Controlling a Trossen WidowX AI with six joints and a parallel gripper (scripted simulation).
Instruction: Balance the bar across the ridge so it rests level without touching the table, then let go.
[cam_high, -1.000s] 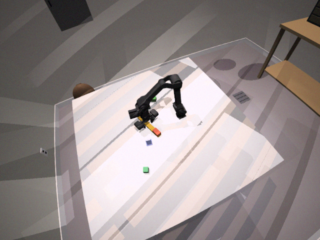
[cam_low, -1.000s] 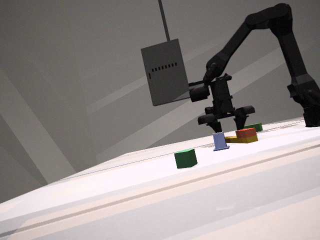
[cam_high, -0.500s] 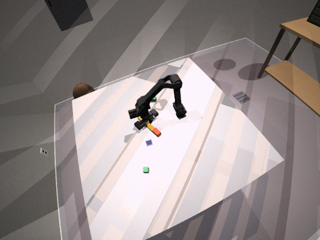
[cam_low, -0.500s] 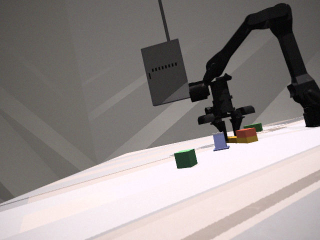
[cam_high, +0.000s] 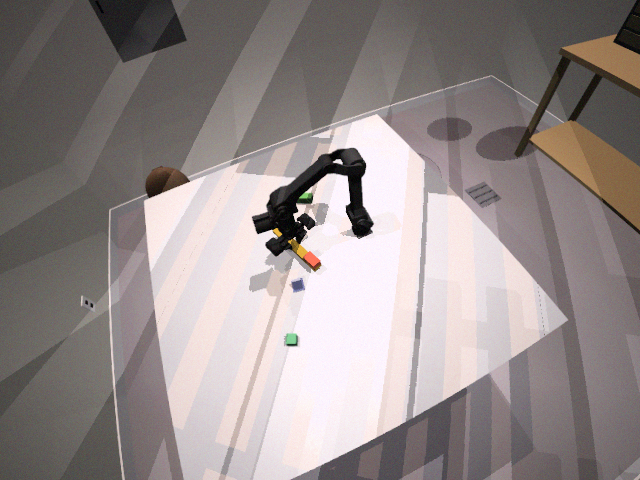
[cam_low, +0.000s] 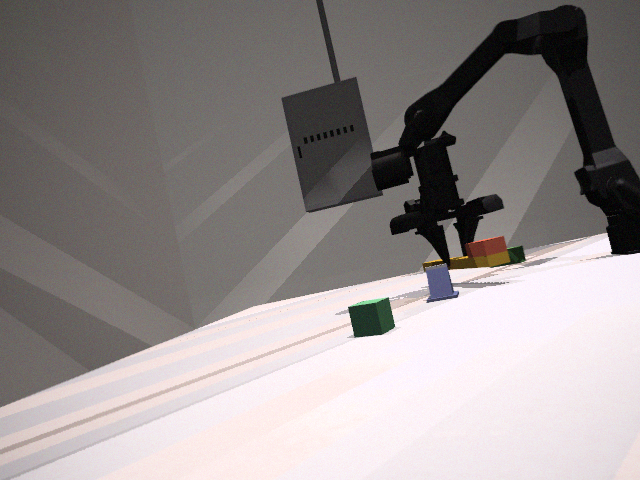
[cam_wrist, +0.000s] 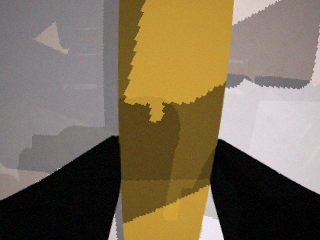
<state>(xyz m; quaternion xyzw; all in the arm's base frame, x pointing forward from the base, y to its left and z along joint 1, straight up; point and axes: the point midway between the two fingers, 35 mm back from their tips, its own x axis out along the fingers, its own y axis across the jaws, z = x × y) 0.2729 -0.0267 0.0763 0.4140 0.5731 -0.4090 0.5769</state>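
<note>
Here, gripper (cam_low: 450, 246) clenched on the yellow bar (cam_high: 295, 248) at its plain stretch, away from the orange block (cam_low: 485, 245) capping one end. Bar held a little above the white table (cam_low: 516, 361), just beyond the blue ridge (cam_low: 440, 282) and apart from it; a second green cube (cam_low: 515, 253) just behind the bar's orange end, a first green cube (cam_low: 371, 316) on the near side of the ridge. To do well: lift straight up, keeping the bar level, before carrying it over the ridge; given the weighted end, likely set down with the orange block nearer the ridge than the bare end, since the balance point probably sits off-centre. Bar itself long, slim, flat-faced, mustard yellow, filling the wrist view between two dark fingers.
</note>
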